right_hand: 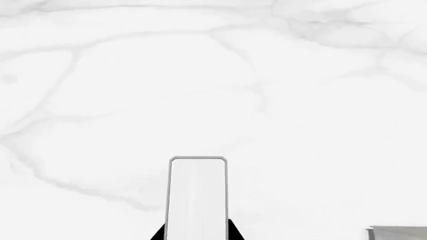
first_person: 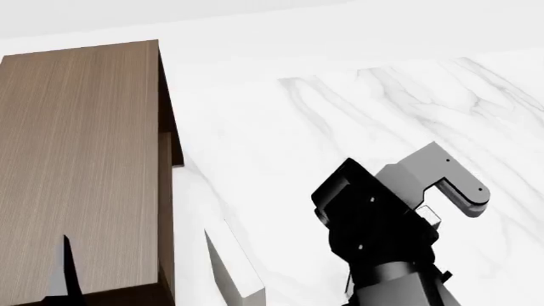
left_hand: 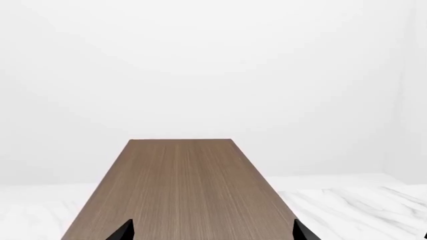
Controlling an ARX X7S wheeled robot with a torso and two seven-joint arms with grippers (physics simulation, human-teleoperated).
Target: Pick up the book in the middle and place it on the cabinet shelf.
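Right gripper [right_hand: 197,235] clamps the book [right_hand: 197,200] edge-on, over marble floor [first_person: 357,115]. Left gripper [left_hand: 212,232] jaws spread wide, empty, above the cabinet shelf [left_hand: 180,185]. Book well apart from shelf.

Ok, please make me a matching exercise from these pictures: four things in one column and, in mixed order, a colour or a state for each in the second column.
Things
1. cabinet shelf
2. book
3. marble surface
4. left gripper

Colours or states
A. white with grey veins
B. jaws open, nothing between them
C. brown wood grain
D. clamped in the right gripper

Pairs: 1-C, 2-D, 3-A, 4-B
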